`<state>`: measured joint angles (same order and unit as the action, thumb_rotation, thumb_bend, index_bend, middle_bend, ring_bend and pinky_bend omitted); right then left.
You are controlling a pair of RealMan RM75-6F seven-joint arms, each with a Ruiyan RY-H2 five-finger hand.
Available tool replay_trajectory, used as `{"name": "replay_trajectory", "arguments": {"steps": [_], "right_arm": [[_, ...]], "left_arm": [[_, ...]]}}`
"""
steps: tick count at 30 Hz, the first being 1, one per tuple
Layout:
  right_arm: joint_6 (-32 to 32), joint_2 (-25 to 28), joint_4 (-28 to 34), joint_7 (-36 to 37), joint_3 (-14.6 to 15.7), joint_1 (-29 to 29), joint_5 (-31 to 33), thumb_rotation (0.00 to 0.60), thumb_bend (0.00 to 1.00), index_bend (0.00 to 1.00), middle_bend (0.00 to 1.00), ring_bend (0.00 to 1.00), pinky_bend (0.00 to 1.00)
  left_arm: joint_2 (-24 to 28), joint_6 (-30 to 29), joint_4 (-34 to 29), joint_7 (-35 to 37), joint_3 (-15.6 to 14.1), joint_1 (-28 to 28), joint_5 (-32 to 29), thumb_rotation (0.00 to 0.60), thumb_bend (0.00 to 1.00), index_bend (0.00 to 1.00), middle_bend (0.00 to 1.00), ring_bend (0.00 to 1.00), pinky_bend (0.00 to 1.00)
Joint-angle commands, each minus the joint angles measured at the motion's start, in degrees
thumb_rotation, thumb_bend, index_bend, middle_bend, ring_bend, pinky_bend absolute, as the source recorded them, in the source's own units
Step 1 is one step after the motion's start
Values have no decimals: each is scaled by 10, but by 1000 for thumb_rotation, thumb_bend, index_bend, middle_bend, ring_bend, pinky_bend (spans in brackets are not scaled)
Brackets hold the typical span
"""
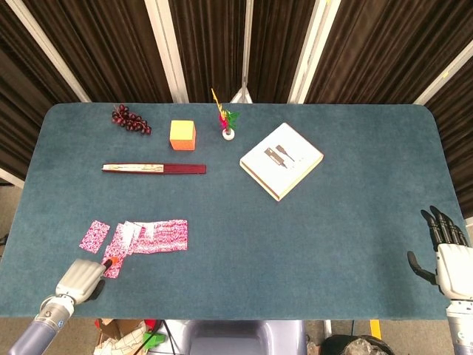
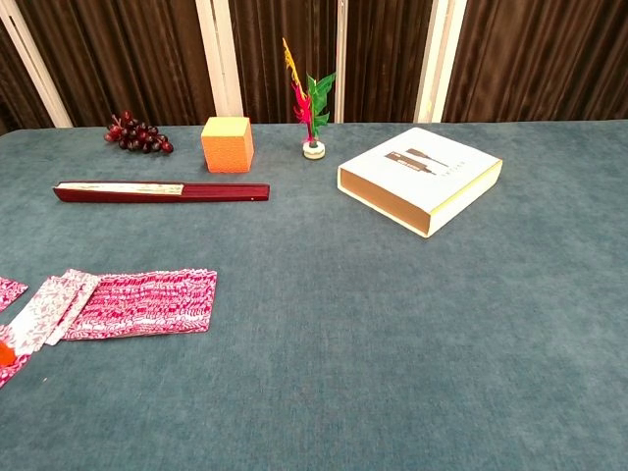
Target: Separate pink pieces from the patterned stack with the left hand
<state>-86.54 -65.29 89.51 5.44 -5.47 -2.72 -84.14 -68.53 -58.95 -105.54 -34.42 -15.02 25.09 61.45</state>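
The pink patterned stack (image 1: 161, 235) (image 2: 147, 303) lies flat near the table's front left. Its left end is fanned out, and pale-backed pieces (image 1: 130, 234) (image 2: 49, 309) show there. One pink piece (image 1: 94, 236) (image 2: 8, 290) lies by itself to the left of the stack. Another pink piece (image 1: 115, 259) (image 2: 12, 369) sits just in front of the stack's left end. My left hand (image 1: 80, 275) is at the front table edge with its fingers curled, and its orange fingertip (image 2: 4, 349) presses on that piece. My right hand (image 1: 442, 250) hovers off the front right corner with fingers spread and nothing in it.
A closed dark red fan (image 1: 154, 168) lies behind the stack. Further back are grapes (image 1: 131, 119), an orange cube (image 1: 182, 134) and a feathered ornament (image 1: 225, 118). A white box (image 1: 281, 160) rests right of centre.
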Motion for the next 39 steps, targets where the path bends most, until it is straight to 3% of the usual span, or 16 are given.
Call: {"name": "replay_trajectory", "arguments": {"steps": [1, 12, 25, 34, 39], "right_arm": [[2, -1, -2, 1, 1, 0, 0, 600, 389, 82, 58, 85, 165], [1, -9, -8, 0, 2, 0, -1, 600, 389, 82, 58, 85, 165], [8, 1, 10, -5, -3, -5, 5, 600, 388, 82, 59, 85, 165], [6, -1, 4, -1, 0, -2, 4, 600, 389, 82, 58, 85, 165], [5, -1, 5, -3, 0, -1, 4, 600, 389, 82, 59, 85, 165]], "left_arm": [[5, -9, -7, -3, -8, -8, 15, 600, 756, 217, 879, 734, 770], [19, -37, -23, -13, -28, -32, 63, 600, 754, 218, 879, 734, 770], [23, -42, -27, -10, -18, -42, 75, 600, 754, 214, 879, 734, 770], [73, -94, -68, 45, -16, -61, 176, 600, 753, 203, 879, 734, 770], [101, -108, -88, 56, -8, -65, 193, 600, 751, 203, 879, 734, 770]]}}
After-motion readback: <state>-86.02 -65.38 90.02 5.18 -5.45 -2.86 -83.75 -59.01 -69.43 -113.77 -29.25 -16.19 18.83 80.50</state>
